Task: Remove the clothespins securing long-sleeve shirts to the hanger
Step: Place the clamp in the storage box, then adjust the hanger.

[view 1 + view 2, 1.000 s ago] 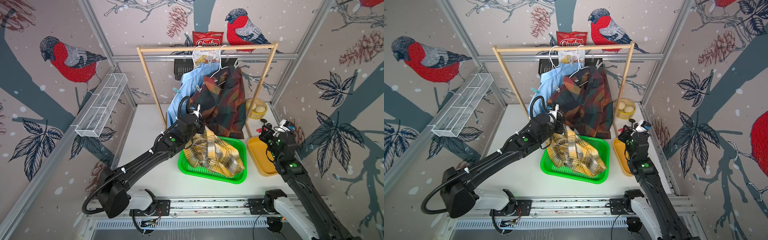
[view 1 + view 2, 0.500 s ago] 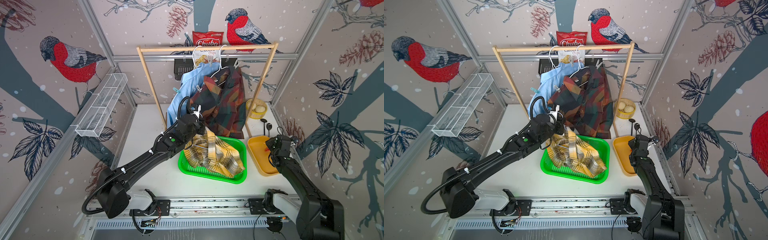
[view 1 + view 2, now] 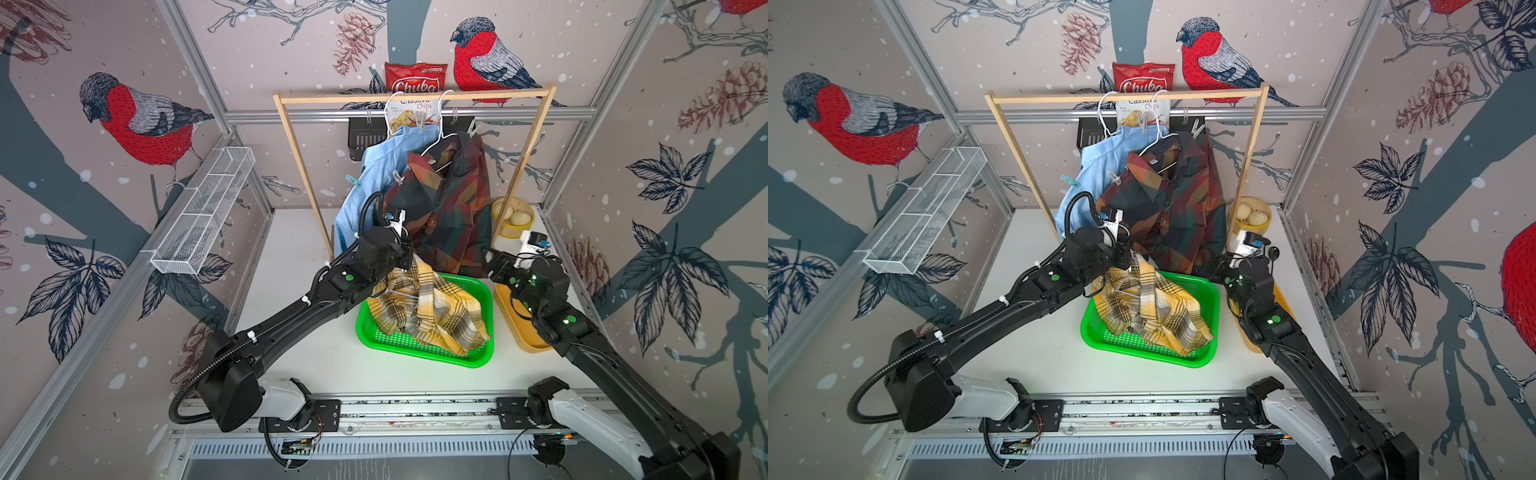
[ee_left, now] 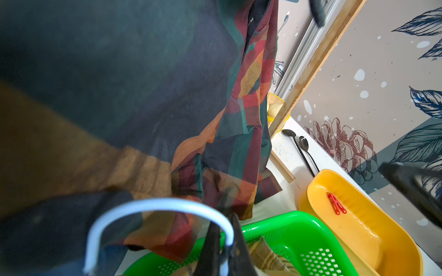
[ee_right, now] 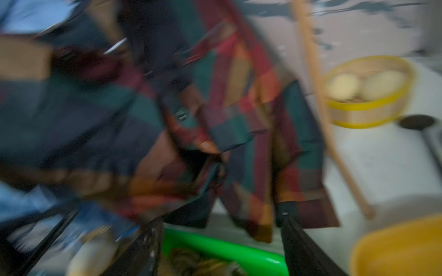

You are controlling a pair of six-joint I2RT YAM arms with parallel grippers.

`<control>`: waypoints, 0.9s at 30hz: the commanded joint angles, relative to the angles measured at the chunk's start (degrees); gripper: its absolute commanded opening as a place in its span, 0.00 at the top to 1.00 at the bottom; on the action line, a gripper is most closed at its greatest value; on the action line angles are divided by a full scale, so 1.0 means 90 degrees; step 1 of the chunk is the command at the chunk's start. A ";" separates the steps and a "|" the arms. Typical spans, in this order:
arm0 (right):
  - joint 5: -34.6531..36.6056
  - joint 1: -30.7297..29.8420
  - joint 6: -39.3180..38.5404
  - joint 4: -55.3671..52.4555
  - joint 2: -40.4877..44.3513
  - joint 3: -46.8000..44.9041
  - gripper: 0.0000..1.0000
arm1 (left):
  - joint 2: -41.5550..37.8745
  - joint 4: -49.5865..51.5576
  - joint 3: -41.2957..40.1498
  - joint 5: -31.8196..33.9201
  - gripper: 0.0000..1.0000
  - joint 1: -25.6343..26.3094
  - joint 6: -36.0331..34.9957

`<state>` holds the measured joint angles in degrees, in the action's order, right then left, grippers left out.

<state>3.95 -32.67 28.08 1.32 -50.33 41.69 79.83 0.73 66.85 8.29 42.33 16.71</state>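
Showing behind the blue shirt [image 3: 374,166], a bag [image 3: 415,75] reads "Chuba Cassava Chips".

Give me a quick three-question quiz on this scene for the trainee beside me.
1. True or false: the red clothespin lies in the green basket.
2. The left claw is shut on: A the white hanger; B a shirt cuff; C nothing.
3. Fill in: the teal clothespin is clipped to the ___ shirt.
Key: 1 false, it lies in the yellow tray; 2 A; 3 light blue shirt.
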 commanded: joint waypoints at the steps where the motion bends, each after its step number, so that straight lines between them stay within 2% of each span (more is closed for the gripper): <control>1: 0.0108 -0.1078 -0.0950 -0.0508 -0.0331 0.0407 0.22 | 0.0096 -0.0162 0.0166 -0.0111 1.00 0.0020 0.0149; 5: 0.1239 -0.2491 -0.1242 -0.0944 -0.0965 0.0829 0.21 | 0.0291 -0.0053 0.0409 0.0027 1.00 0.0171 0.0148; 8: 0.2013 -0.2912 -0.1296 -0.0947 -0.1254 0.0926 0.20 | 0.0423 0.0044 0.0594 0.0051 1.00 0.0303 0.0146; 12: 0.2914 -0.2981 -0.1152 -0.1052 -0.1431 0.1039 0.21 | 0.0492 0.0192 0.0810 0.0268 1.00 0.0555 0.0070; 14: 0.3288 -0.2991 -0.1018 -0.1090 -0.1402 0.1037 0.25 | 0.0552 0.0300 0.0931 0.0426 1.00 0.0649 0.0080; 18: 0.3327 -0.2891 -0.0702 -0.1027 -0.1043 0.0902 0.27 | 0.0682 0.0271 0.1016 0.0592 1.00 0.0784 0.0250; 21: 0.3642 -0.2797 -0.0673 -0.0893 -0.0699 0.0590 0.25 | 0.0895 0.0345 0.1249 0.0654 1.00 0.0878 0.0382; 24: 0.3148 -0.2288 -0.0444 -0.1092 -0.0510 0.0467 0.25 | 0.1124 0.0383 0.1577 0.0721 1.00 0.1021 0.0481; 27: 0.2905 -0.2089 -0.0363 -0.1076 -0.0312 0.0311 0.21 | 0.1410 0.0552 0.1954 0.0831 1.00 0.1146 0.0656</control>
<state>32.56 -52.25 22.85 -8.38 -54.26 45.28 91.09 5.74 81.97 14.04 51.90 19.57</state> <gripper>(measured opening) 0.773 0.059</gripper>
